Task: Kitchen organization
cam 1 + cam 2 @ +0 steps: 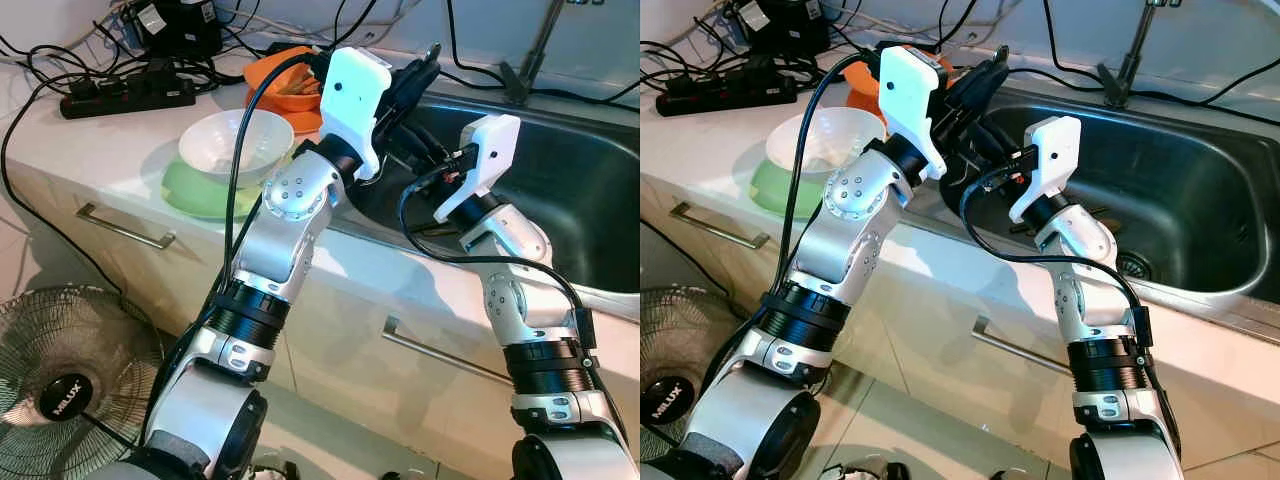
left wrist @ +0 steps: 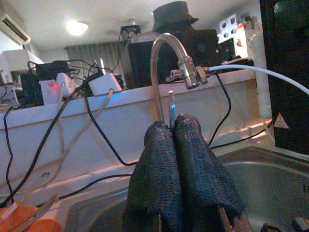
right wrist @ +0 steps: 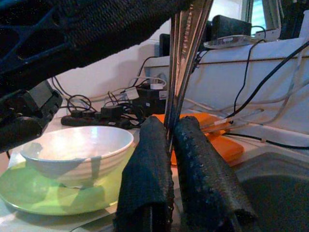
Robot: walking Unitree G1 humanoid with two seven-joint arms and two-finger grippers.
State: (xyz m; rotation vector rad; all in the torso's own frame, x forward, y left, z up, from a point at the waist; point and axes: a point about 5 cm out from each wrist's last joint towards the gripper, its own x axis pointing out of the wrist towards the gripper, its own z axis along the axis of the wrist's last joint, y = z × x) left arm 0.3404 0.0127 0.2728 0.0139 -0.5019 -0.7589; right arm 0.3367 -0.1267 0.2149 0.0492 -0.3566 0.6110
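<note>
Both arms reach over the left edge of the steel sink (image 1: 570,190). My left gripper (image 1: 422,62) is the higher one; its fingers (image 2: 193,159) are pressed together with a thin metal tip (image 2: 171,107) poking out between them. Just below it, my right gripper (image 3: 169,128) is shut on the lower end of the same long metal cutlery (image 3: 186,58), which runs up into the left gripper. To the left on the counter a white bowl (image 1: 235,145) sits on a green plate (image 1: 185,190).
An orange tray (image 1: 272,90) lies behind the bowl. A black power strip (image 1: 125,95) and tangled cables crowd the back of the counter. The faucet (image 2: 161,63) curves over the sink. Drawer handles (image 1: 125,228) line the cabinet front; a fan (image 1: 70,370) stands on the floor at left.
</note>
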